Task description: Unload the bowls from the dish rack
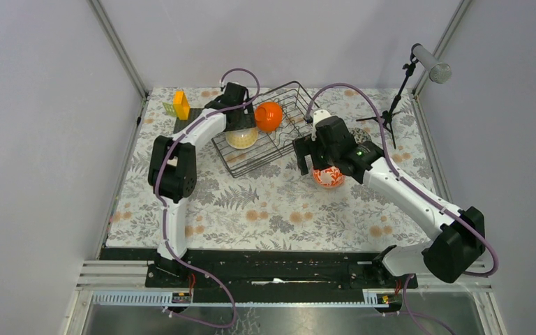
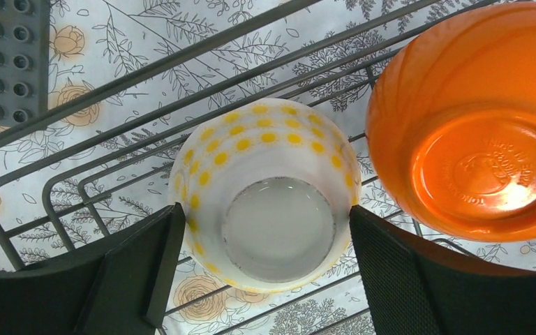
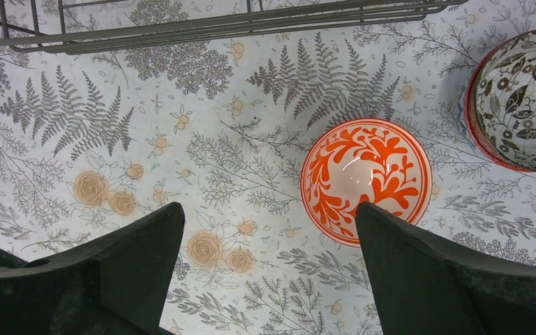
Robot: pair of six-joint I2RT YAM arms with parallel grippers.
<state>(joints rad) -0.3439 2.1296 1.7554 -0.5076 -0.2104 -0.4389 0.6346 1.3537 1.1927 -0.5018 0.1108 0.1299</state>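
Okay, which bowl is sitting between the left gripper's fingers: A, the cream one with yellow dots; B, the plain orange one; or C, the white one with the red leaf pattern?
A: the left wrist view shows the cream bowl with yellow dots upside down in the dish rack, between the open fingers of the left gripper, with the orange bowl off to one side.

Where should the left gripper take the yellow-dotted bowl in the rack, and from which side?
Across the outer wall of the yellow-dotted bowl, from above: it lies foot-up, rim hidden underneath, and the left gripper straddles it. The orange bowl sits close beside.
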